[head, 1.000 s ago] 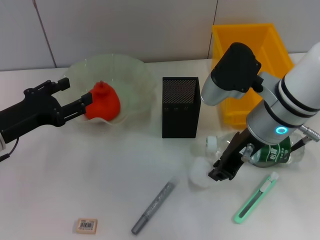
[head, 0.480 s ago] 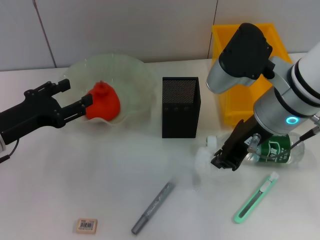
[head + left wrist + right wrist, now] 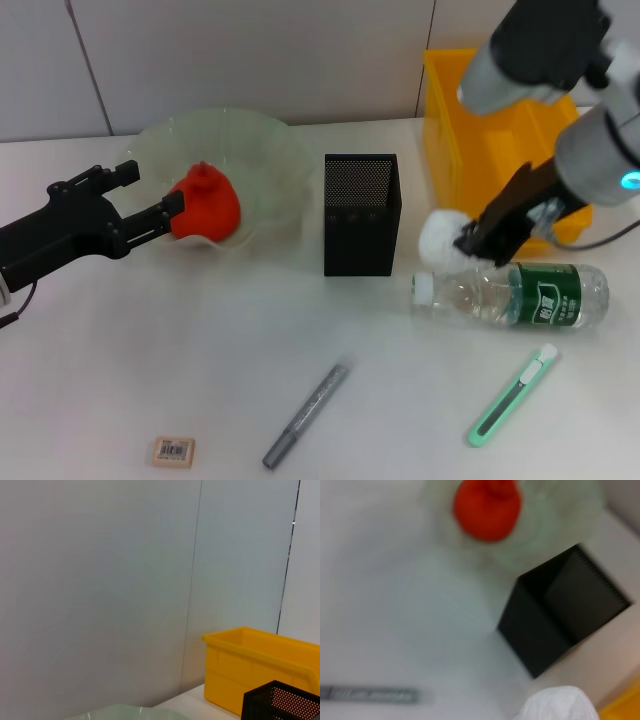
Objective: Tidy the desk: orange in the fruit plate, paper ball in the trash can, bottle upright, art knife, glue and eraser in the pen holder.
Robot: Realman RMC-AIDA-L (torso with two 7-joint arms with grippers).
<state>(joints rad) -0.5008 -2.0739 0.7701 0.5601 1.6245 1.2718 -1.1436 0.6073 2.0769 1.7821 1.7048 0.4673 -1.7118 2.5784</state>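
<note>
My right gripper (image 3: 468, 240) is shut on the white paper ball (image 3: 440, 236) (image 3: 560, 705) and holds it in the air, just in front of the yellow trash can (image 3: 470, 95). The bottle (image 3: 510, 295) lies on its side below it. The red-orange orange (image 3: 207, 205) (image 3: 487, 505) sits in the pale green fruit plate (image 3: 230, 140). My left gripper (image 3: 150, 190) is open just to the orange's left. The mint-green art knife (image 3: 510, 396), the grey glue (image 3: 305, 402) and the tan eraser (image 3: 174, 451) lie on the near table. The black mesh pen holder (image 3: 362, 213) stands mid-table.
A grey panelled wall runs behind the table. In the left wrist view the trash can (image 3: 250, 665), a corner of the pen holder (image 3: 285, 702) and the fruit plate's rim (image 3: 125, 712) show. In the right wrist view the pen holder (image 3: 560, 615) and the glue (image 3: 370, 695) show.
My right gripper has lifted the paper ball off the table and carried it up and to the right, toward the trash can. The left arm has not moved.
</note>
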